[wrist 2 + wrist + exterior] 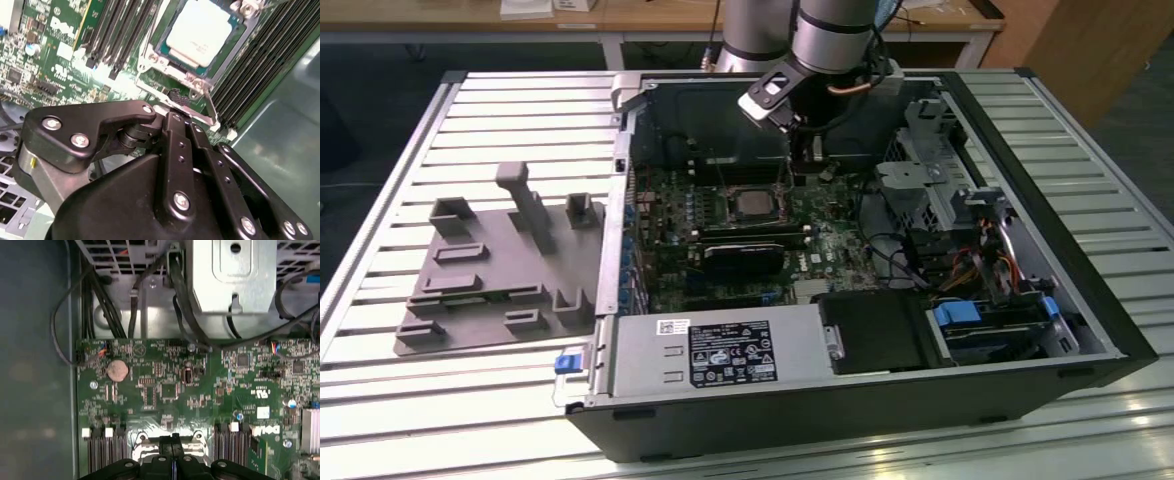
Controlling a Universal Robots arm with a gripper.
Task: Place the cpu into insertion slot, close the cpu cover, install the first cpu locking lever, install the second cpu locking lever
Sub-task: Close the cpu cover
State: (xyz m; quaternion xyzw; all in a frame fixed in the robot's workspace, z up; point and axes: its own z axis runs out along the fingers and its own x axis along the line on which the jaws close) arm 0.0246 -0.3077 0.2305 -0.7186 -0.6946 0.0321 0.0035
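- The computer case lies on its side on the slatted desk with its open side up. I take that to be what lets the arm come down onto the green board from above.
- The cpu sits in the insertion slot, flat and with its pale face up. In the exterior view it is near the middle of the board.
- The chip is square, so it has no long axis. Its edges run parallel to the black memory slots on either side of it.
- The cpu cover is at the socket with the chip in view. I cannot tell whether it is fully seated.
- The gripper is narrow, with its two black fingers together. I cannot make out anything held between them.
- It hangs low at the socket's edge, just beside a thin silver locking lever. I cannot tell whether they touch.
- The closed, slim stance probably suits pushing a thin rod in the tight space beside the memory slots.
- A grey parts holder sits on the desk at the exterior view's left, well apart from the work.
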